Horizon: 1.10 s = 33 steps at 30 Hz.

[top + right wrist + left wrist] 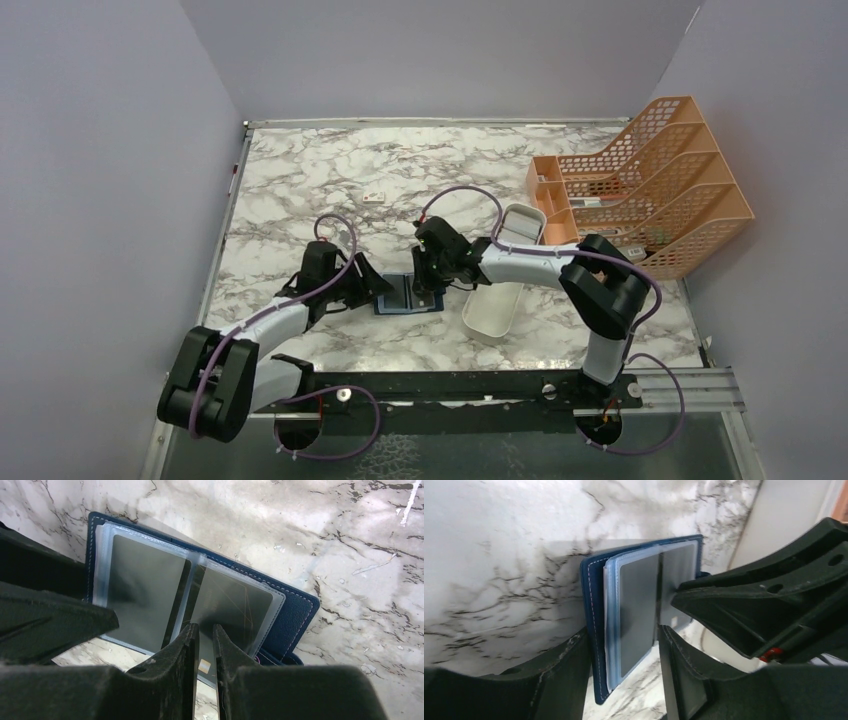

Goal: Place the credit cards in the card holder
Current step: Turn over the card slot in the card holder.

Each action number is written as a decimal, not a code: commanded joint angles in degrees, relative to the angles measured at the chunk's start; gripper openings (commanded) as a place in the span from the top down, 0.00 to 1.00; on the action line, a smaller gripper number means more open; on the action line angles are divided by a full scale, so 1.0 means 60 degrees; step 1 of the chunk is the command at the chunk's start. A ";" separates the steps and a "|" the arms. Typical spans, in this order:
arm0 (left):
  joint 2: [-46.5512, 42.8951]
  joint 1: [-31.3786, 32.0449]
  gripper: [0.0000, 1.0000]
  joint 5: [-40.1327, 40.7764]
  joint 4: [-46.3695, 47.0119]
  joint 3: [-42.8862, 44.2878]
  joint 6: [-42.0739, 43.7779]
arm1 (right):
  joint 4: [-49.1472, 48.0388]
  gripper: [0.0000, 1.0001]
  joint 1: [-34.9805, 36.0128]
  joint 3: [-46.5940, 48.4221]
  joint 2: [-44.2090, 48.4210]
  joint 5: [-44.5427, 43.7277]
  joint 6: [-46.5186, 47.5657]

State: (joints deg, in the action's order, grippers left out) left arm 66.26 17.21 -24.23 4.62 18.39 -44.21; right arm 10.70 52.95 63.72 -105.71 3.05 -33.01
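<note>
Closest thing up front is the right end effector [204,627]. Its two black fingers [170,670] sit almost together with just a sliver of gap. The tips are down on a dark credit card [232,610] lying over one panel of the card holder [295,615]. Honestly can't tell if it's pinching that card or only pressing on it. A small pale square on the card peeks out through the gap.

The holder lies open and flat on the marble surface [300,530], navy cover down and clear sleeves up, between the two arms. A second credit card [142,585] sits inside the sleeve on the other panel.

The left end effector [623,632] is spread wide, one finger over the panel with the sleeved card, the other just outside the holder's left edge. Whether it's actually squeezing, can't say.

Just right of the holder there's a long white tray [500,290], and further back on the right an orange mesh rack [660,200]. A tiny white block [374,197] sits well apart toward the back.
</note>
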 commanded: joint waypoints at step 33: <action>-0.0661 -0.0018 1.00 -0.1578 0.1973 -0.0231 -0.0201 | -0.0551 0.78 0.0008 -0.0655 0.0009 -0.0020 -0.0194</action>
State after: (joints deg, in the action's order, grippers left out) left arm 63.13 16.97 -33.39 16.01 16.05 -46.96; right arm 7.01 52.90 61.65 -105.08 3.05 -34.48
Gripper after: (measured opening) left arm 0.020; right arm 0.212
